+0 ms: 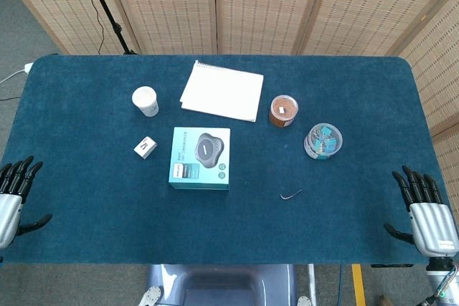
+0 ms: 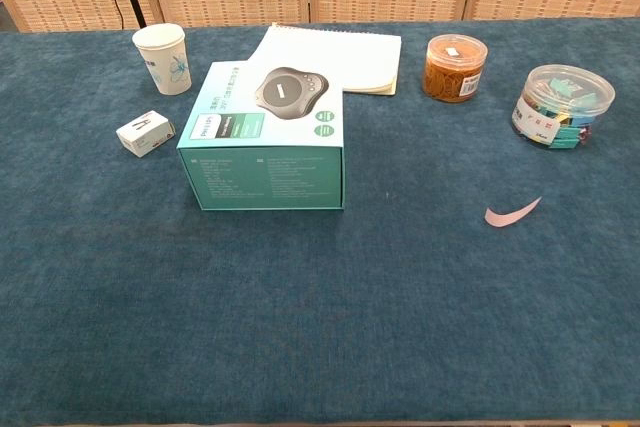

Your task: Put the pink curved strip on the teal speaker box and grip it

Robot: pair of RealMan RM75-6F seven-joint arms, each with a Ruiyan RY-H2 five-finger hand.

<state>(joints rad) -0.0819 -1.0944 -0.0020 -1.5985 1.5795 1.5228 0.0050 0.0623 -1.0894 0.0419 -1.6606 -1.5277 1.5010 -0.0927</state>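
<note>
Lying untouched on blue felt right of the teal cardboard speaker box (image 2: 265,137), thin pink curved strip (image 2: 512,213); left hand (image 1: 13,195), right hand (image 1: 427,213) empty, fingers spread. Nothing done yet.

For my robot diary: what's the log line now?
pink curved strip: on table, untouched | teal speaker box: top bare | left hand, right hand: open

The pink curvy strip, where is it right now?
The pink curved strip lies flat on the blue table, to the right of the teal speaker box and in front of the clear tub of clips.
</note>
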